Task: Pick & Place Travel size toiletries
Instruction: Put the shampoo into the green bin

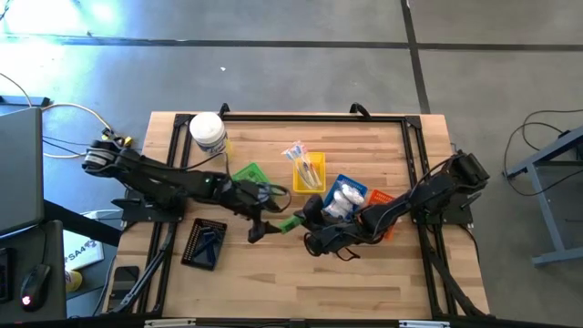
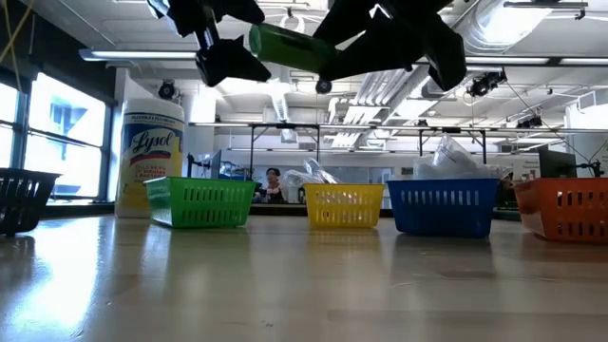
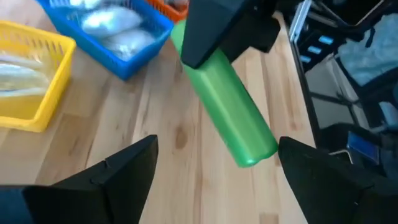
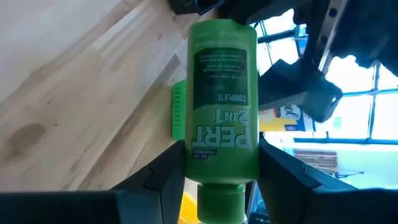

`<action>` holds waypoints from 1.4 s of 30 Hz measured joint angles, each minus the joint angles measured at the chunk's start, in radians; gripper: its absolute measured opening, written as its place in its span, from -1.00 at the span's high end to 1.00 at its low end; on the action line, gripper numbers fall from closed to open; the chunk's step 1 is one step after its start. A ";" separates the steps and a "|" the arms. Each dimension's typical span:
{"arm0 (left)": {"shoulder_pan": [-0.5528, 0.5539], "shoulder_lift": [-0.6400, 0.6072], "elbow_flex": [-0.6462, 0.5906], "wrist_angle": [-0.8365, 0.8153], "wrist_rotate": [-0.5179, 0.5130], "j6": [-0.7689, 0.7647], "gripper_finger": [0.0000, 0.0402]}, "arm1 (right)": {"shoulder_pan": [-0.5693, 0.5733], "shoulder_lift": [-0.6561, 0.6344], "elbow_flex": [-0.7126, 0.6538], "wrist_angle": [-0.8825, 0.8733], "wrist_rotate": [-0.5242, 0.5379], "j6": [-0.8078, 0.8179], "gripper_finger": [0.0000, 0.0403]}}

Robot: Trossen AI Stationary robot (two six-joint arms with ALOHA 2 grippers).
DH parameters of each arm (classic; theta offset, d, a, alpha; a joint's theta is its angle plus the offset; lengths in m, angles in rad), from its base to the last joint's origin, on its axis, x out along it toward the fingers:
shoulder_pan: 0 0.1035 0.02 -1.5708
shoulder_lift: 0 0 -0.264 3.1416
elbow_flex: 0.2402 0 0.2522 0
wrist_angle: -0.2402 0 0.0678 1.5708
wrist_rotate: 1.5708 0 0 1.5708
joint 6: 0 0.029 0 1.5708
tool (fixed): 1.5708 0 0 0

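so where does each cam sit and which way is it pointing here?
High: above the table, straight down; both arms, green bottle between them.
Low: table height, level across past the baskets; arms enter from above with the bottle.
Left wrist: on the left arm, past its open end effector at the bottle.
Right wrist: on the right arm; its end effector grips the bottle.
All four share the bottle.

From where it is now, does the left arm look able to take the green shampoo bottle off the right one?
Probably yes. The left pincer stands open with its free end right between the fingers, and nothing blocks the gap. The green Pert bottle is held above the table at its cap end by the right pincer.
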 joint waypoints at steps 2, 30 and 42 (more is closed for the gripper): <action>0.014 0.019 0.023 -0.022 0.029 0.003 -0.62 | 0.000 0.000 0.000 0.001 0.002 -0.016 0.19; 0.083 0.143 0.103 -0.016 0.143 0.046 -0.04 | -0.017 0.002 0.000 0.025 0.026 -0.228 0.18; 0.084 0.146 0.100 -0.037 0.153 0.127 0.61 | -0.013 0.006 -0.001 0.051 0.033 -0.140 0.13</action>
